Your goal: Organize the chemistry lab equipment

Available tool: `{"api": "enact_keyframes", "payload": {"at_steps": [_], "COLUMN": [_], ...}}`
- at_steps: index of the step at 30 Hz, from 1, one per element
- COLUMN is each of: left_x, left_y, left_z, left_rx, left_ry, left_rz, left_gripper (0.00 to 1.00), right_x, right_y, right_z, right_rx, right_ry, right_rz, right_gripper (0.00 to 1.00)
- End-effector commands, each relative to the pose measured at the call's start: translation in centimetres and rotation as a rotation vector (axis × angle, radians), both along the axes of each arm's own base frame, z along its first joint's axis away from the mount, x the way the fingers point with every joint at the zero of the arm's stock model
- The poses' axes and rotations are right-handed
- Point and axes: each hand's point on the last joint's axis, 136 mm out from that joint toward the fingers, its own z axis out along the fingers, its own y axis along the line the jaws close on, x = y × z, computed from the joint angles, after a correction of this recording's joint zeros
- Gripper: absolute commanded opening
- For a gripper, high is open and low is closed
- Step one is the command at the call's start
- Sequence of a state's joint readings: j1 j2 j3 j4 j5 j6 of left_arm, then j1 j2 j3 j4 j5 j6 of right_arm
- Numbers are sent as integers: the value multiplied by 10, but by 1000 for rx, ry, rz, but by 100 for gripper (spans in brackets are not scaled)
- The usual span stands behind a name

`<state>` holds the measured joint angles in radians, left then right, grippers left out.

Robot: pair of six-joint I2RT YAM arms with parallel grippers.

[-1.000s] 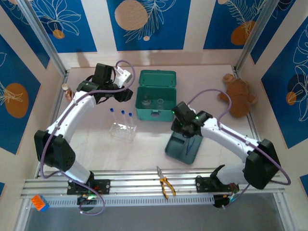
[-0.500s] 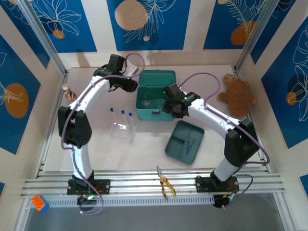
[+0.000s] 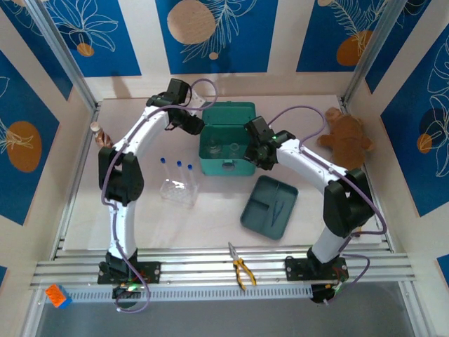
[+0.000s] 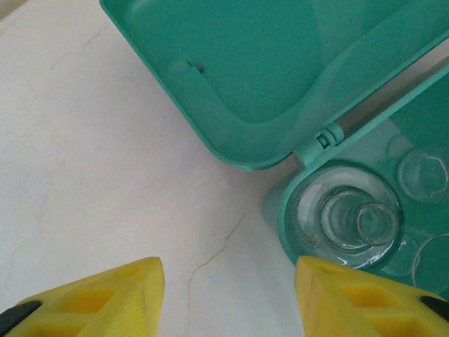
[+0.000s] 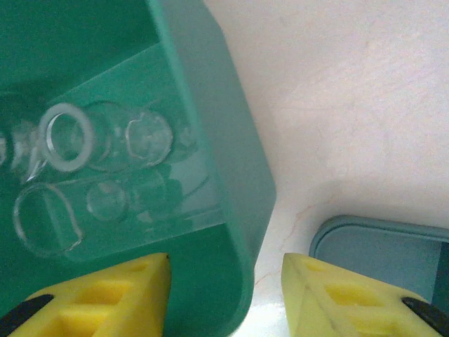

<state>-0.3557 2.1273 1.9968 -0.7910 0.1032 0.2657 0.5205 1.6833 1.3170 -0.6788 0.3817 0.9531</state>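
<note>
An open green case (image 3: 228,163) stands at mid-table with clear glass flasks (image 3: 223,148) in its base. My left gripper (image 3: 193,123) hovers open at the case's back left corner. In the left wrist view the left gripper (image 4: 228,302) is over bare table, with a flask (image 4: 351,225) just right of it. My right gripper (image 3: 257,146) is open at the case's right side. In the right wrist view the right gripper (image 5: 224,295) straddles the case wall (image 5: 238,210), and flasks (image 5: 66,137) lie inside. A clear tube rack (image 3: 179,191) holds three blue-capped test tubes (image 3: 177,166).
A dark teal tray (image 3: 270,206) lies in front of the case to the right, its corner (image 5: 386,246) near my right fingers. Yellow-handled pliers (image 3: 240,270) rest on the front rail. A brown plush toy (image 3: 347,140) sits at the right, and a small brown bottle (image 3: 98,133) at the left wall.
Both arms swung in to the green case. The right gripper left the teal tray for the case's right side. The left gripper moved right to the case's back left corner.
</note>
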Motion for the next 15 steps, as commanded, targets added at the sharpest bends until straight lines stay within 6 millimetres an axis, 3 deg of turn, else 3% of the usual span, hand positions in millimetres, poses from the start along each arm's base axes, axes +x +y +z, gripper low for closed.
{"api": "enact_keyframes", "payload": {"at_steps": [1,10,15], "left_x": [-2,2,1], "left_y": [-9,-20,-23], "left_z": [-10,-16,1], "left_rx": [40,-1,-55], "left_ry": [17,36,-7], "left_rz": [-36,-47,-36], "left_gripper": [53,53,53], "right_x": [5,9,9], "right_y": [4,5,4], "right_z": [0,-11,-13], "right_rx": [22,26,27], "right_ry": [14,36,42], "right_rz": [21,22,26], "right_gripper": [46,46,46]}}
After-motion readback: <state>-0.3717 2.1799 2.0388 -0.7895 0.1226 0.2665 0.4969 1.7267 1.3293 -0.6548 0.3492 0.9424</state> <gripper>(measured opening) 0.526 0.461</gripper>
